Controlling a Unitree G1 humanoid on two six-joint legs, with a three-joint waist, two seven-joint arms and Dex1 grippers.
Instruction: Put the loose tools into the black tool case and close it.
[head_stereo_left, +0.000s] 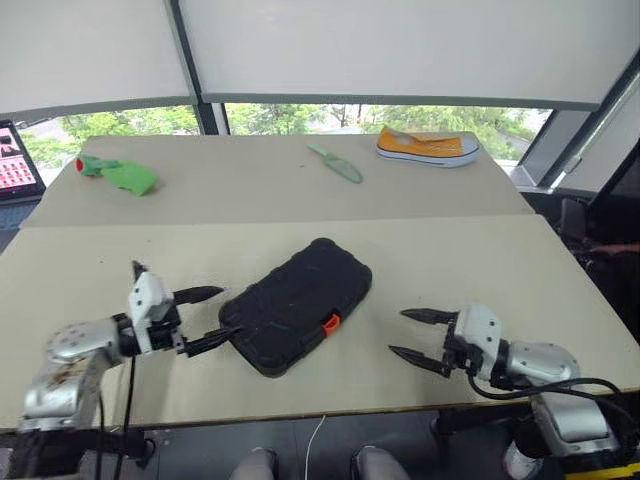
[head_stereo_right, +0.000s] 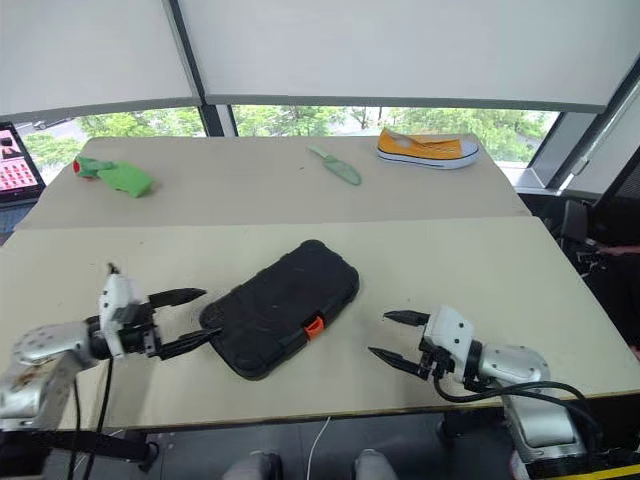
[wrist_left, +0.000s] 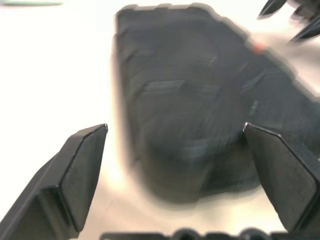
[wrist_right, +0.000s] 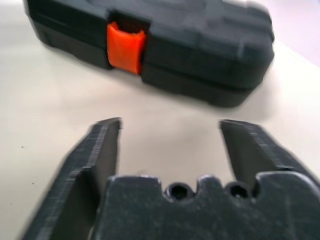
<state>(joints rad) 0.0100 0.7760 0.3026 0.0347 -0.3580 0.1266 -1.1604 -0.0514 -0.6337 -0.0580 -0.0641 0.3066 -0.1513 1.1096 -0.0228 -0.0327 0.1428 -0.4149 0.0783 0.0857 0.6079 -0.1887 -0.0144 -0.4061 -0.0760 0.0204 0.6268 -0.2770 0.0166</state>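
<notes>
The case (head_stereo_left: 297, 305) lay shut on the counter (head_stereo_left: 480, 260), orange latch (head_stereo_left: 331, 323) down, no loose tools around it. The left hand (head_stereo_left: 203, 318) and right hand (head_stereo_left: 414, 336) flanked it, fingers spread, empty. The task looked finished.

Two pale beige tables (head_stereo_left: 470, 250) stand pushed together, a straight seam running across where they meet. Behind them a row of windows (head_stereo_left: 300, 117) shows green trees in daylight, with white roller blinds (head_stereo_left: 400, 45) drawn most of the way down and a dark frame post (head_stereo_left: 190, 60) between them. A laptop screen (head_stereo_left: 18, 160) glows at the far left edge. Under the near table edge the floor (head_stereo_left: 200, 450) is dark grey.
</notes>
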